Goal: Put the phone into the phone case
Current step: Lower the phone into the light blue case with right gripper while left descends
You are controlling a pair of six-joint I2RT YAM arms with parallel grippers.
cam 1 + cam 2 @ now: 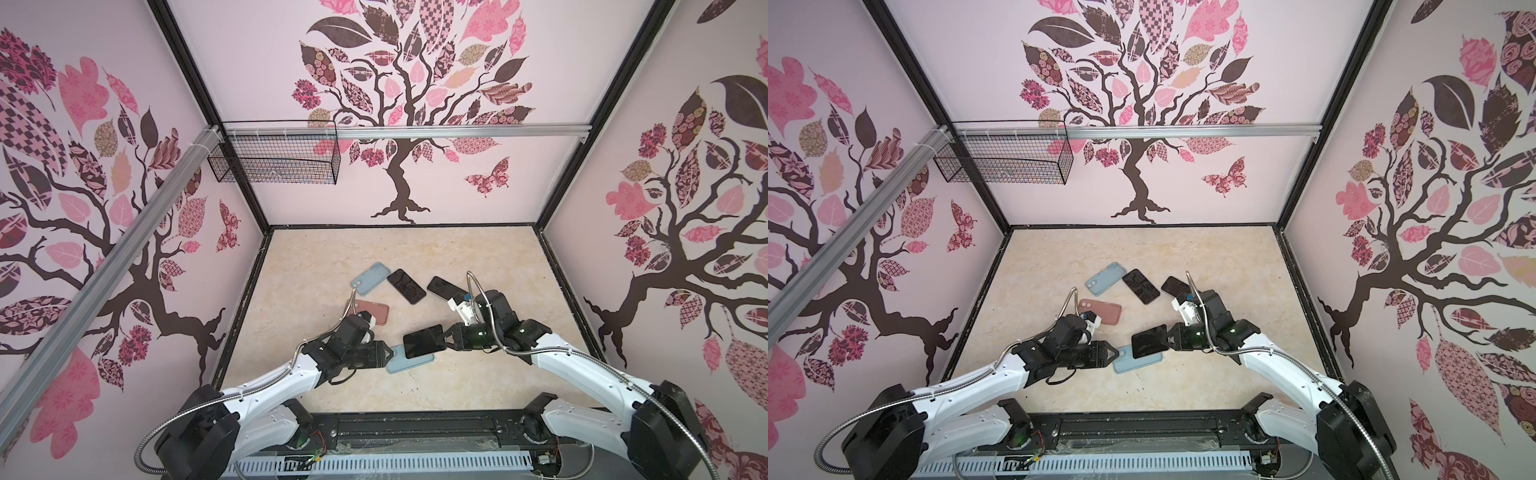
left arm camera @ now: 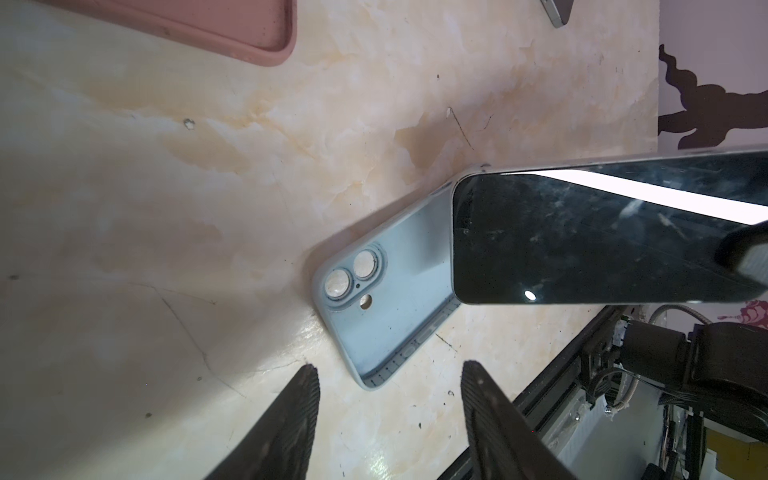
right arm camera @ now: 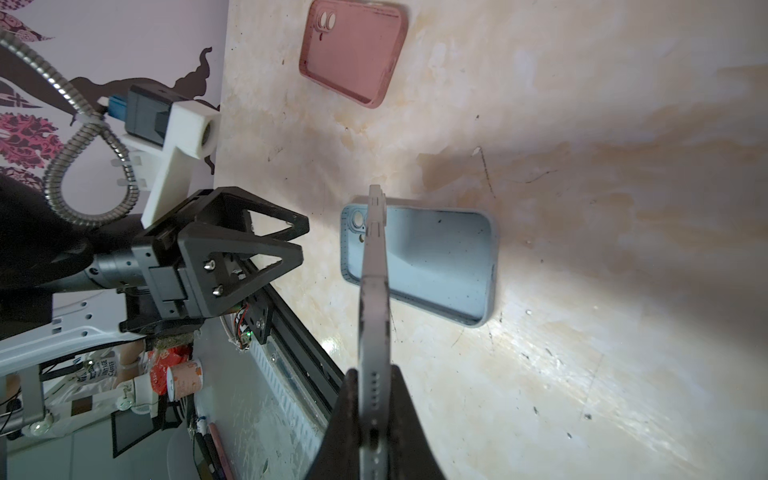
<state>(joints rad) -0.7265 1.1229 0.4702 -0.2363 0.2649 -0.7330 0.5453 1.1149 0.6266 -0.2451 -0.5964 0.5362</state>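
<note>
A light blue phone case (image 1: 395,362) (image 1: 1128,365) lies hollow side up on the marble table, its camera cutouts toward my left arm. My right gripper (image 1: 446,336) (image 3: 374,374) is shut on the bottom end of a black phone (image 1: 423,340) (image 2: 582,241). The phone is tilted, with its far end low over the case (image 3: 440,257). My left gripper (image 1: 390,355) (image 2: 390,368) is open, its fingertips (image 2: 307,374) straddling a corner of the case (image 2: 399,299) at the camera end without touching it.
Farther back lie a pink case (image 1: 376,311), another blue case (image 1: 371,275) and two black phones (image 1: 407,286) (image 1: 442,288). A wire basket (image 1: 274,158) hangs on the back wall. The black front rail (image 1: 415,424) runs along the table's near edge.
</note>
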